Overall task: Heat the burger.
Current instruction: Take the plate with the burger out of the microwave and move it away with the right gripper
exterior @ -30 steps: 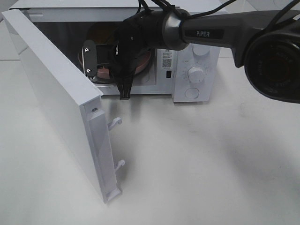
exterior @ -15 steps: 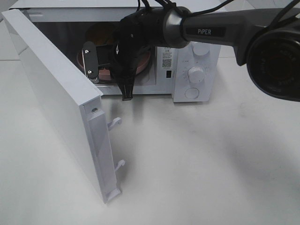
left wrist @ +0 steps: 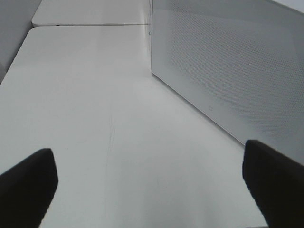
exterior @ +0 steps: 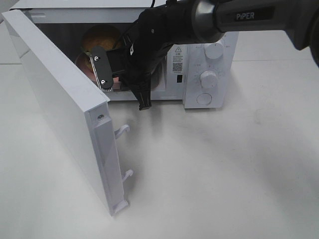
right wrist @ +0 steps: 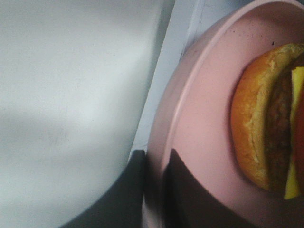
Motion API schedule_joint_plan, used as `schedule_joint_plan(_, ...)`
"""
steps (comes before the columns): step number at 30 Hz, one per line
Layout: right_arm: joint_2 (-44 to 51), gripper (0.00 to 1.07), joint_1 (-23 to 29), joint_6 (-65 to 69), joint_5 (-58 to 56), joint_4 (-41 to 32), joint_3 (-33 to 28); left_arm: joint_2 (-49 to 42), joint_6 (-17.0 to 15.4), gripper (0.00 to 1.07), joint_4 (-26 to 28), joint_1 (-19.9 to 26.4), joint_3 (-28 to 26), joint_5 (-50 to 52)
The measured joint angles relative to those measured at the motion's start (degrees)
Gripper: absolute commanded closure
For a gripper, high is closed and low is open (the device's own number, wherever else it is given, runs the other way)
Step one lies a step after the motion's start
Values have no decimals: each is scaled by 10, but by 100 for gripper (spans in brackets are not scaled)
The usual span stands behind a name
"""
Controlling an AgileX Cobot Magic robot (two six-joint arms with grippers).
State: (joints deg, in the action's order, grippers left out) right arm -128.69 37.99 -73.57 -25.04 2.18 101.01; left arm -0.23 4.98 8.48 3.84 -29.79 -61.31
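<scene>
The right arm [exterior: 239, 20] is reaching across, its gripper [right wrist: 154, 190] pinching with both fingers [right wrist: 190, 199] closed; the left gripper [left wrist: 152, 190] is hanging with fingers [left wrist: 28, 185] spread.

From overhead, my right arm [exterior: 164, 30] hides most of the burger [exterior: 102, 36] and pink plate [exterior: 81, 60] inside the microwave [exterior: 209, 30]. The right wrist view crops the burger; the jaws' gap there is blurred.

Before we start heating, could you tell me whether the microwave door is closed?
No, the microwave door stands swung wide open, with the burger visible inside.
</scene>
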Motion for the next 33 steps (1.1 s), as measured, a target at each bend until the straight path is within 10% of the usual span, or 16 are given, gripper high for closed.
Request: schedule_joint_plan(33, 195, 107, -2, -228, 124, -127, -307, 0, 0, 9, 0, 0, 0, 0)
